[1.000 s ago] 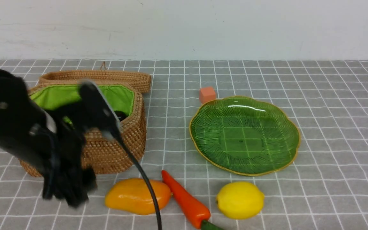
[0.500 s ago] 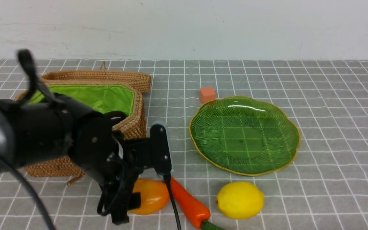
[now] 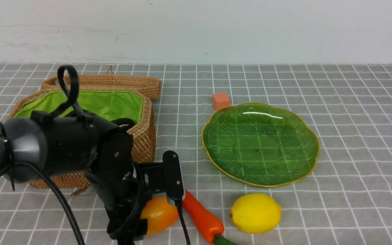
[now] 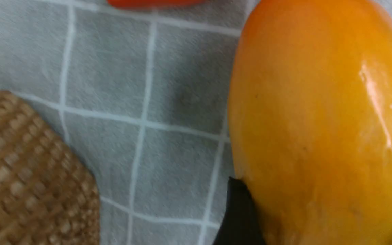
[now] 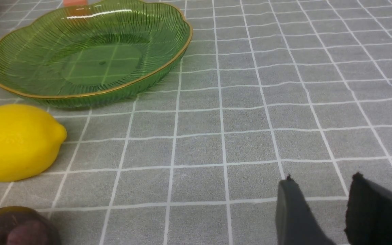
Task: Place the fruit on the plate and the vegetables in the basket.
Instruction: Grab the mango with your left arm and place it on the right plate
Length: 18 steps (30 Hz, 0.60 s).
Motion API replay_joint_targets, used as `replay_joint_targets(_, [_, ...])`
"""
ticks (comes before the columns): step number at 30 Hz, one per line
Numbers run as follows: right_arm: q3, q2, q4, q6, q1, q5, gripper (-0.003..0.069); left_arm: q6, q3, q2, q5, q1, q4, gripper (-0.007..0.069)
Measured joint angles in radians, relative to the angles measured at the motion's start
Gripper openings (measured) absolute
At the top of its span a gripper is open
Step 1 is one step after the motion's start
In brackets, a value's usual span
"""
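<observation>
Now the left pincer (image 3: 133, 226) is seen low by the near edge of the bench (image 3: 352, 102), left of the middle, and the mango (image 3: 160, 214) is straddled by it. Its jaws are set wide. In the left wrist view one black finger (image 4: 238, 217) is laid against the flank of the fruit, while the other is glimpsed only as a dark sliver at the picture's corner. Whether the mango is clamped or merely bracketed cannot be told; it is seen lying on the bench.

Just beside it, toward the right edge, the red chili pepper is laid slantwise, its tip turned to the far edge. Further right along the near edge, the lemon (image 3: 255, 213) is found, just short of the plate (image 3: 260, 143) and apart from its gold rim. The plate is set right of the bench's middle, with a small orange-pink cube (image 3: 221, 100) at its far left rim.

Toward the left edge the basket (image 3: 141, 136) is stood open, its lid (image 3: 114, 81) behind it. Inside, only the dark glossy top of the eggplant (image 3: 124, 122) can be made out.

The right pincer (image 5: 322, 177) is held low over bare bench, its jaws parted with nothing gripped. In its wrist view the maroon fruit (image 5: 12, 226) is caught on the bench, near the lemon but apart.
</observation>
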Motion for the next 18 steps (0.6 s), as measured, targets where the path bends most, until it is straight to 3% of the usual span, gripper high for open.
replay_joint_targets(8, [0.000, 0.000, 0.000, 0.000, 0.000, 0.000, 0.0240, -0.055, -0.134, -0.080, 0.182, 0.000, -0.049, 0.0493])
replay_joint_targets(11, [0.000, 0.000, 0.000, 0.000, 0.000, 0.000, 0.0240, -0.088, -0.205, -0.117, 0.167, 0.002, -0.179, 0.0493])
replay_joint_targets(15, [0.000, 0.000, 0.000, 0.000, 0.000, 0.000, 0.0240, -0.136, -0.283, -0.113, 0.005, 0.002, -0.532, 0.0493])
replay_joint_targets(18, [0.000, 0.000, 0.000, 0.000, 0.000, 0.000, 0.0240, -0.097, -0.361, -0.045, -0.095, 0.002, -0.726, 0.0493])
